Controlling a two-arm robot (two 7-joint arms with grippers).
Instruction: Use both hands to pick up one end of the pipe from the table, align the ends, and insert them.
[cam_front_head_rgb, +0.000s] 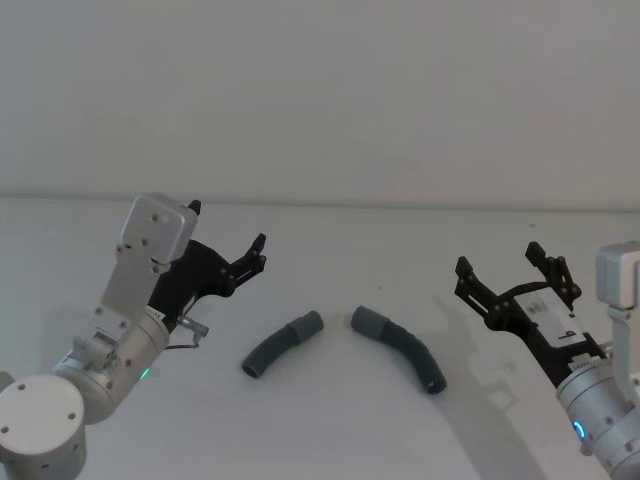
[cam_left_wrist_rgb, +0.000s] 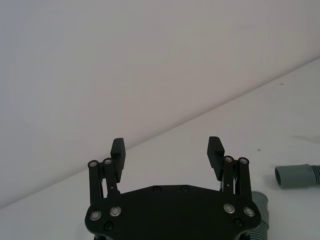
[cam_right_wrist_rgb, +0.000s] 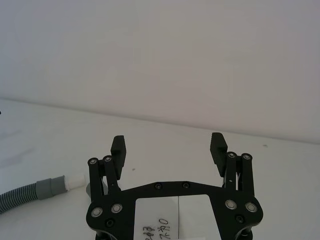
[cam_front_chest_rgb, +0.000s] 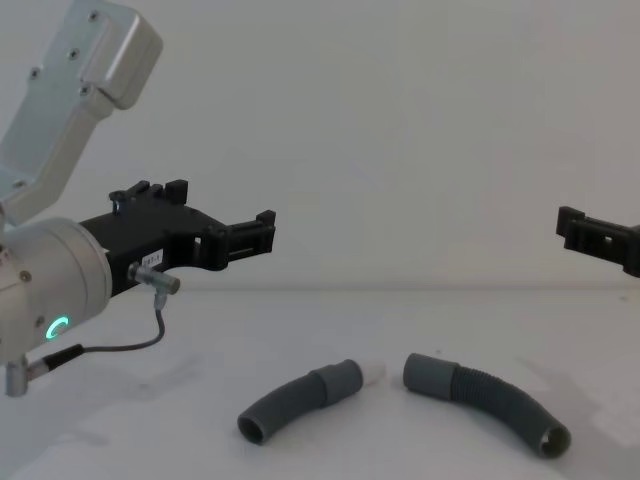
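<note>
Pipe (cam_front_chest_rgb: 490, 398) in separate pieces lies on the white surface (cam_front_head_rgb: 330, 440), nothing lifted yet. The left end effector (cam_front_head_rgb: 228, 225) hangs above the surface, well to the left of the longer piece (cam_front_head_rgb: 405, 345), with its fingers spread apart and holding nothing. The right end effector (cam_front_head_rgb: 498, 258) hangs well to the right of that same piece, also spread wide and empty. The shorter piece (cam_front_head_rgb: 280, 345) lies just left of the longer piece, near it but not touching. Its nub collar (cam_front_head_rgb: 305, 325) faces the longer piece's socket collar (cam_front_head_rgb: 368, 320) across a small gap. The white nub (cam_front_chest_rgb: 372, 372) points toward the longer piece.

Likely trouble: both pieces are curved and ribbed, so a grip far from a collar could let the hose flex or twist, leaving the nub off-axis from the socket. A grip right on a collar could block the joint. Fingers landing off-centre may shove a piece along the smooth surface instead of closing around it.

Count: one surface, two end effectors, two pipe pieces, two collars, one white nub.
</note>
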